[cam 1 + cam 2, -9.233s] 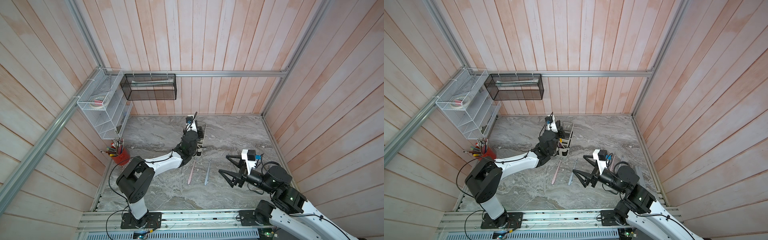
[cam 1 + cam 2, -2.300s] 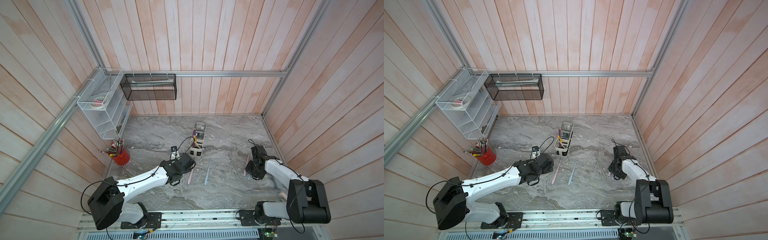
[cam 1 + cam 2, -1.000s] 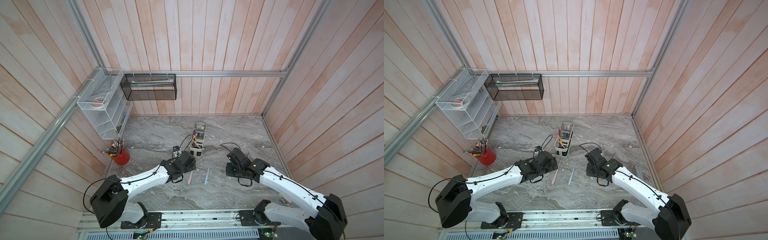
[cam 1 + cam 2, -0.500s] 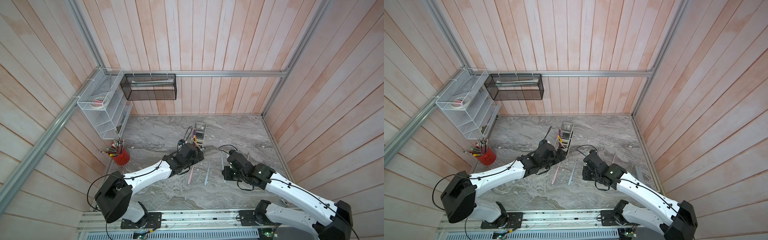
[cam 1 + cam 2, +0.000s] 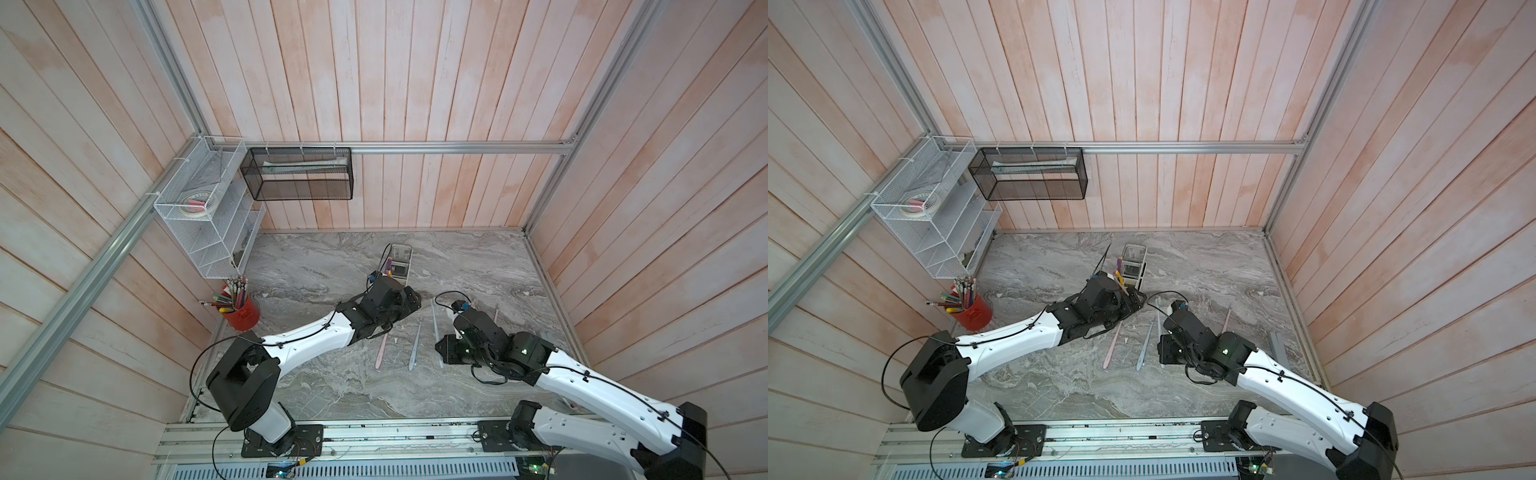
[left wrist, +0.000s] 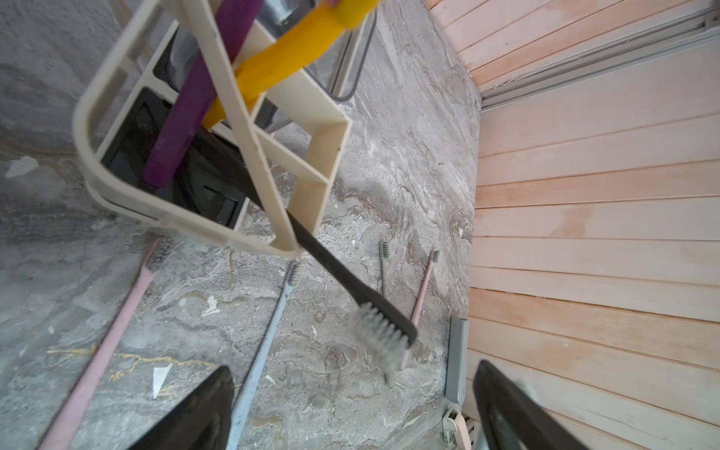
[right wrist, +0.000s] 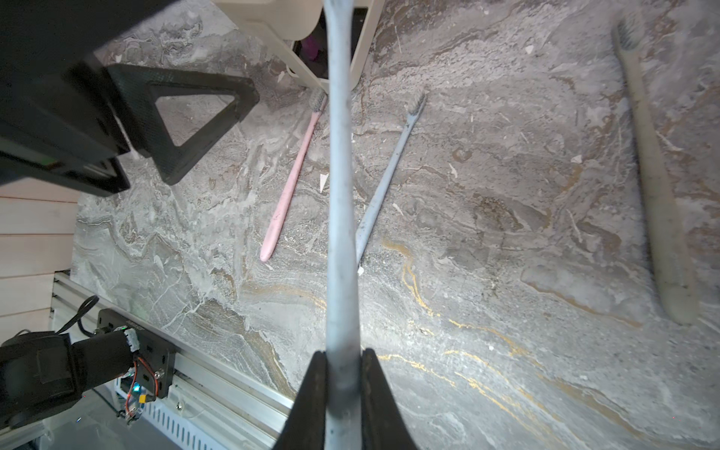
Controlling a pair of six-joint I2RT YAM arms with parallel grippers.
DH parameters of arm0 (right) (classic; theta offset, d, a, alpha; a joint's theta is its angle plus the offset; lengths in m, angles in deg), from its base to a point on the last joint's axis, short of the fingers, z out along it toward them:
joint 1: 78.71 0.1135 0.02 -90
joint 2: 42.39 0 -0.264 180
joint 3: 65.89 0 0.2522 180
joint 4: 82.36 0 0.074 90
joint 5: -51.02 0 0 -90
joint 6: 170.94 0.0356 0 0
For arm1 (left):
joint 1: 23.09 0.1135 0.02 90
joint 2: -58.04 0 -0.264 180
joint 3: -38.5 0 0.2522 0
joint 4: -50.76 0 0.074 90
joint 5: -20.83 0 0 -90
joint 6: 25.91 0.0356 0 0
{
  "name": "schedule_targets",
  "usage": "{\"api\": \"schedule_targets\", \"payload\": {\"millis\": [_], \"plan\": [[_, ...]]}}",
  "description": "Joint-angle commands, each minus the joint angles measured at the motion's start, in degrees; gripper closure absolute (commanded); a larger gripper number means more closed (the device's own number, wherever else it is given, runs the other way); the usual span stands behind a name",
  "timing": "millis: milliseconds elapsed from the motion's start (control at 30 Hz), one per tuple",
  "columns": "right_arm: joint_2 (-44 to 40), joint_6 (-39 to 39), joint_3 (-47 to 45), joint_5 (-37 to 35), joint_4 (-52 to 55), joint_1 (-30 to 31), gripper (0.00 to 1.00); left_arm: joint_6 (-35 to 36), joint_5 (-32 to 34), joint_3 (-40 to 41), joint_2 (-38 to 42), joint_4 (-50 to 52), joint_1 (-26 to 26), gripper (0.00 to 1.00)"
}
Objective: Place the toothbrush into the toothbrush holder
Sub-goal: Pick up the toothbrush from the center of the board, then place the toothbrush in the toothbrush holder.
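Right gripper [image 7: 343, 360]: clenched on one end of the toothbrush [image 7: 338, 195] handle, which leaves the long shaft free to lead.
Toothbrush: in the air over the table [image 7: 487, 272], aimed at the holder [image 7: 272, 17] and not yet in a compartment.
Left gripper [image 6: 350, 385]: jaws wide and empty, just beside the holder — probably placed to take the toothbrush from the right gripper.
Holder: upright, with a black brush [image 6: 331, 269] leaning out of it.
Spares: a pink brush [image 7: 292, 171] and a blue brush [image 7: 383, 175] lie flat — likely next in turn.

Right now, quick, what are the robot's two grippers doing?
Left gripper: open, holding nothing.
Right gripper: closed on a pale grey-blue plastic toothbrush.
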Motion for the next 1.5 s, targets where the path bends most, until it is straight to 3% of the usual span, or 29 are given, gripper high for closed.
{"api": "schedule_targets", "payload": {"millis": [0,500,667,867,1467], "plan": [[-0.65,1.40,1.18,0.68,-1.15,1.25,0.92,-0.59,0.18,-2.28,-0.70,-0.37,-1.11,0.04],[1.26,2.97,0.65,2.64,-5.56,5.25,0.92,-3.41,-2.61,-4.88,-3.91,-3.39,-3.25,0.08],[1.82,2.90,0.87,2.22,-5.31,6.05,0.92,-3.41,-4.72,-4.85,-4.36,-4.70,-3.52,0.16],[1.37,2.75,0.65,1.52,-4.55,6.05,0.92,-2.31,-4.57,-2.67,-2.78,-4.49,-3.42,0.37],[1.22,2.64,-0.15,2.30,-4.77,6.02,0.92,0.36,-2.33,-1.45,0.17,-0.01,-3.34,0.51]]}}
